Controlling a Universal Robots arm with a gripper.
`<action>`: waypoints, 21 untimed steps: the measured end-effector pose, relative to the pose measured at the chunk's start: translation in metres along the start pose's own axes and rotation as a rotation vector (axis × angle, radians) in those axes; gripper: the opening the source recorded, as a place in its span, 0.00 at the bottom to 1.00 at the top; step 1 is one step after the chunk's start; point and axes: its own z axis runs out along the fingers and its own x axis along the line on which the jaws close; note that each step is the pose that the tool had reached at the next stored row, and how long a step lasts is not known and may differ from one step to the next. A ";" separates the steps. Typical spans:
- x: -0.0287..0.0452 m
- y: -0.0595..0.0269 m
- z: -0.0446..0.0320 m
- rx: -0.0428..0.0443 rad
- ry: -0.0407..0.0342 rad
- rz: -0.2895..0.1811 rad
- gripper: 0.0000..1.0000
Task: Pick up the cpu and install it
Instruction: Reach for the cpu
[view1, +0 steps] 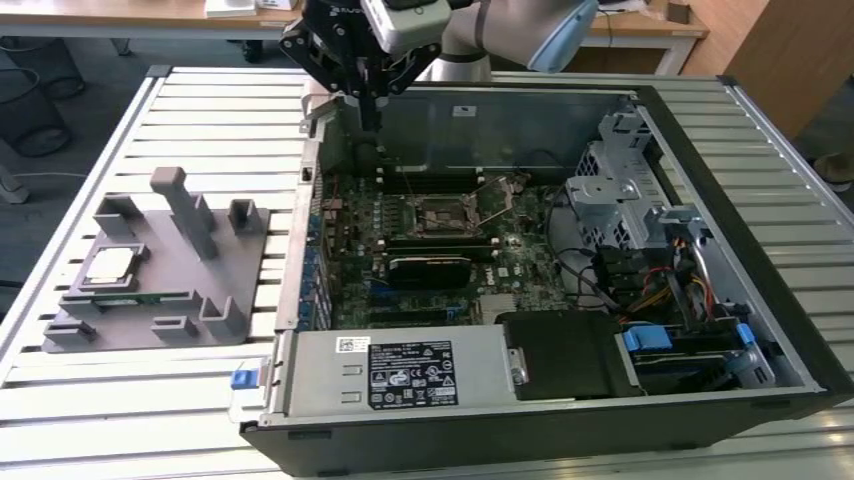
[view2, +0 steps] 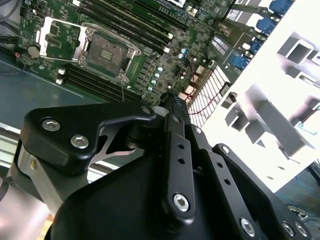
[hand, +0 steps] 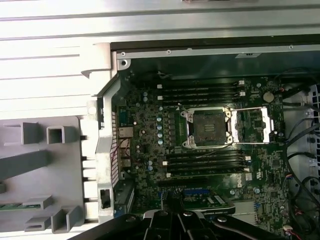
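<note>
Over the far corner of the open computer case (view1: 561, 125), on the exterior view's left, the gripper (view1: 367, 118) hangs just inside the side wall. Its fingers (view2: 172, 107) are pressed together with nothing between them. The case walls hem the motherboard on every side, but the space above the board is open, and bare slatted table (view1: 187, 410) lies between the case and the grey fixture (view1: 200, 250). There is one case, one fixture, one cpu (view1: 111, 265), one green memory stick (view1: 134, 298) and one socket (hand: 207, 127), whose metal frame is swung open. The cpu lies flat on the fixture, outside the case, well apart from the gripper, further to the exterior view's left and nearer that camera.
</note>
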 end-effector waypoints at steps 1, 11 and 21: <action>0.0010 -0.0001 0.0000 -0.0001 0.0000 0.000 0.11; 0.0039 -0.0003 -0.0001 -0.0001 -0.0001 0.000 0.11; 0.0089 -0.0007 -0.0001 -0.0001 -0.0001 0.000 0.11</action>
